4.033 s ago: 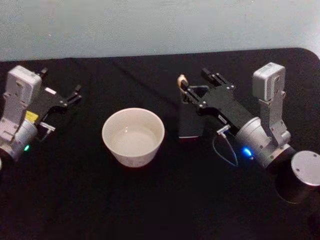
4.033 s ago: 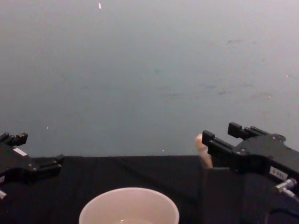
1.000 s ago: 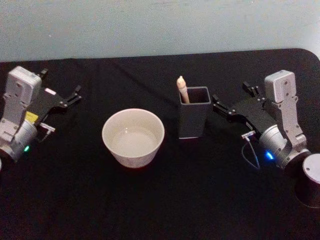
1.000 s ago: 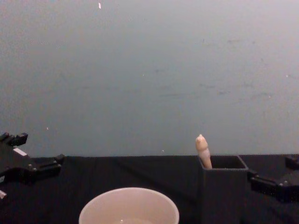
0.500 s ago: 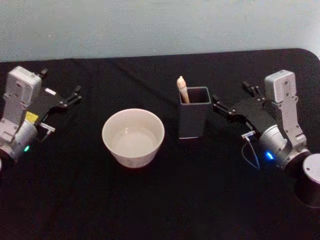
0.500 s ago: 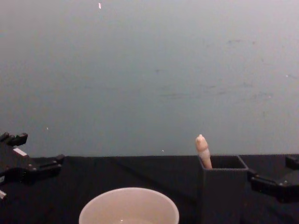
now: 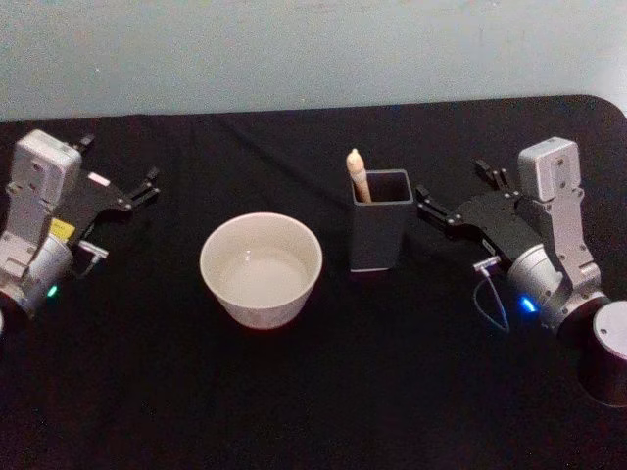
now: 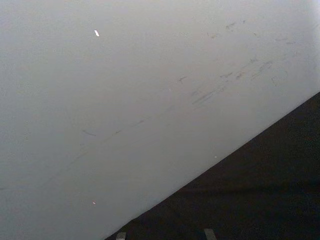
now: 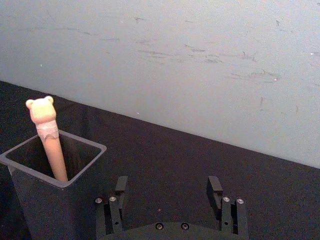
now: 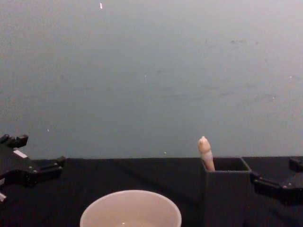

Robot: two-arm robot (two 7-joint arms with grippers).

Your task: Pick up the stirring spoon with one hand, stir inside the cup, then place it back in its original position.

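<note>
Low in the head view's centre sits the cup, free of tools. Right of it the holder box props the stirring spoon upright in its near-left corner — handle within reach. Mid-right, the right gripper waits beside the box, jaws spread, empty; far left, the left gripper hangs parked, also open, above the bench.

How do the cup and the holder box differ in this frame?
The cup is round, cream-white and wide; the holder box is square, dark grey and narrower. The cup holds no utensil, while the holder box has the stirring spoon standing in it, handle up. The cup sits left of the holder box. Both stand upright and open-topped on the black table, untouched by either pincer.
</note>
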